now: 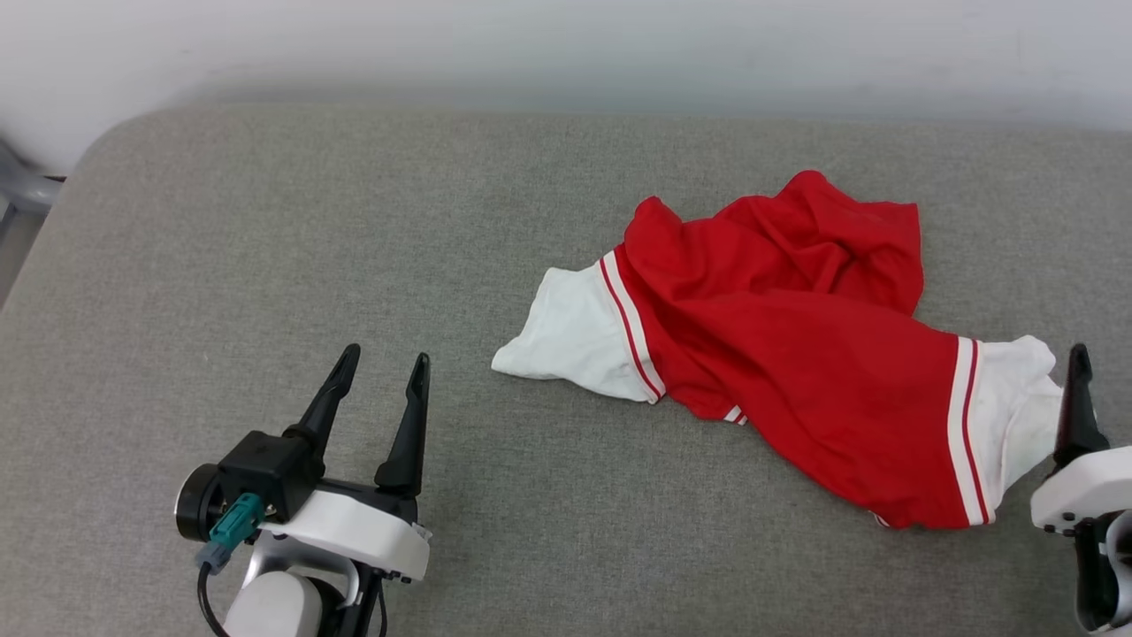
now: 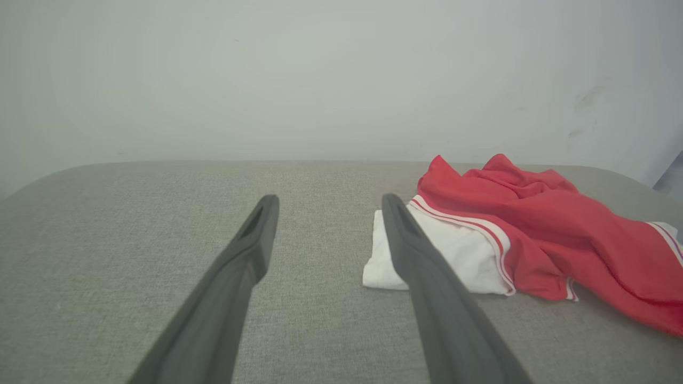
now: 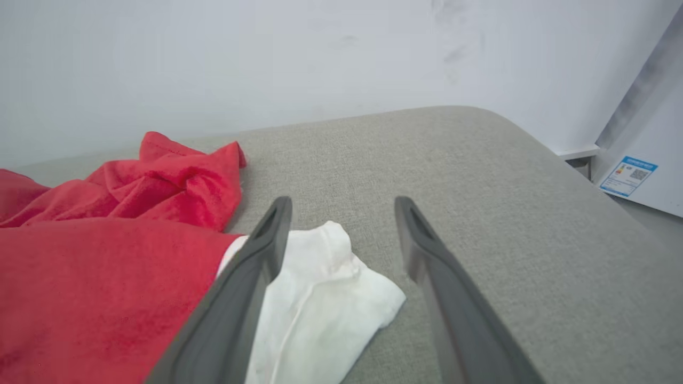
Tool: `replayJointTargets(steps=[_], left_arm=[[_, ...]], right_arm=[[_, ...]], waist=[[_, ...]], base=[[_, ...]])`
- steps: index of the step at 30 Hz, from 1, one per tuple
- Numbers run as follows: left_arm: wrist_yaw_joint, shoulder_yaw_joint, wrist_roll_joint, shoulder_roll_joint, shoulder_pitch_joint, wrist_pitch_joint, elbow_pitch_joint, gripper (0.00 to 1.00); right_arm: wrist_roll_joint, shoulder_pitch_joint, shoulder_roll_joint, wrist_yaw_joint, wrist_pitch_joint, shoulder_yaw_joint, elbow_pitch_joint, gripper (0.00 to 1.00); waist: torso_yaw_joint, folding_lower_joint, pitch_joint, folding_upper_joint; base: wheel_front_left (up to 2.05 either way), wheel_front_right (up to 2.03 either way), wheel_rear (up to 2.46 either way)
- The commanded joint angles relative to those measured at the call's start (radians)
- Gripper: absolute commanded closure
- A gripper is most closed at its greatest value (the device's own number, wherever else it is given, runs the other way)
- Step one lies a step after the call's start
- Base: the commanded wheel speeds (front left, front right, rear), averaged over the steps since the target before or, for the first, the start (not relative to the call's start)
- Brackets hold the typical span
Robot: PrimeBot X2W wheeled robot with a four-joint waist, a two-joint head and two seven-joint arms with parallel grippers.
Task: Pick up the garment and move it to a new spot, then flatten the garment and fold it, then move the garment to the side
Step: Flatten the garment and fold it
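Observation:
The garment [image 1: 787, 345], a bright red shirt with white sleeves and thin red stripes at the seams, lies crumpled on the right half of the grey padded surface [image 1: 265, 230]. Its print is hidden in the folds. My left gripper [image 1: 386, 357] stands open at the lower left, well clear of the garment's left sleeve [image 1: 575, 336]. In the left wrist view the left gripper [image 2: 328, 200] has that sleeve [image 2: 453, 256] just beyond its right finger. My right gripper [image 3: 343, 201] is open over the edge of the garment's right sleeve [image 3: 325, 288], with nothing gripped. One finger [image 1: 1077, 398] shows at the right edge.
A pale wall [image 1: 566, 44] runs behind the surface's far edge. A white cabinet with a blue label [image 3: 629, 176] stands off the surface's right end. A grey chair part [image 1: 22, 190] shows at the far left. Bare grey surface [image 1: 265, 230] spreads over the left half.

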Motion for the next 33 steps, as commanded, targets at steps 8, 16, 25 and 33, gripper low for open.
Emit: replayJointTargets(steps=[8,16,25,33], left_arm=[[0.016,0.003,-0.008,0.01,0.022,0.001,0.008,0.0],[0.036,0.009,-0.015,0.02,0.055,0.013,0.005,0.0],[0.039,-0.001,-0.028,0.033,0.083,0.06,0.006,0.0],[-0.011,-0.043,-0.112,0.021,-0.023,0.255,0.042,0.0]], right_arm=[[0.04,0.07,0.003,-0.001,-0.091,0.147,-0.083,0.0],[0.112,0.204,0.003,-0.001,-0.056,0.273,-0.228,0.0],[0.157,0.356,0.003,-0.001,0.013,0.347,-0.368,0.0],[0.154,0.384,0.003,-0.001,0.056,0.364,-0.431,0.0]], waist=[[-0.008,0.0,-0.066,0.0],[-0.023,0.0,-0.126,0.0],[-0.046,0.0,-0.182,0.0],[-0.074,0.0,-0.165,0.0]], base=[[0.0,0.0,0.0],[0.0,0.0,0.0],[0.0,0.0,0.0],[0.0,0.0,0.0]])
